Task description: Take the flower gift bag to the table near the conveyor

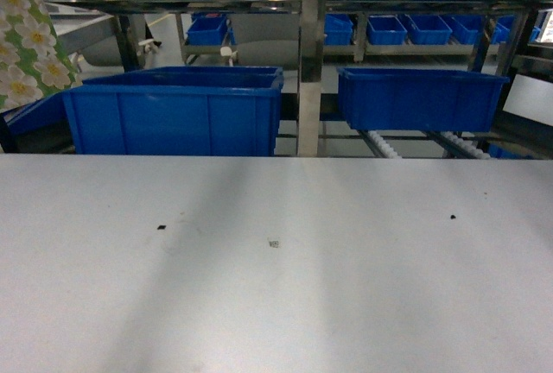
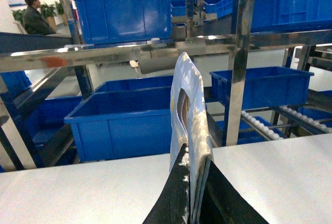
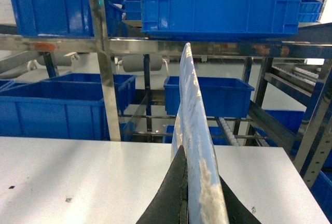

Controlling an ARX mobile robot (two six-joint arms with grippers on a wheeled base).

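The flower gift bag (image 1: 24,45), green with white blossoms, shows only at the head view's upper left edge, above the table's (image 1: 346,287) far left corner. In the left wrist view my left gripper (image 2: 197,156) is shut on the glossy edge of the bag (image 2: 189,99), just below its cut-out handle hole, above the white table (image 2: 78,193). My right gripper (image 3: 199,164) is shut on a glossy silvery sheet (image 3: 192,110) seen edge-on; I cannot tell whether it belongs to the same bag. The conveyor's white rollers (image 1: 380,144) run behind the table. Neither gripper shows in the head view.
Large blue bins (image 1: 173,110) (image 1: 419,97) stand on the steel rack just past the table's far edge. A steel upright (image 1: 309,71) rises between them. More bins fill the upper shelves (image 3: 218,3). A seated person (image 2: 33,14) is far back on the left.
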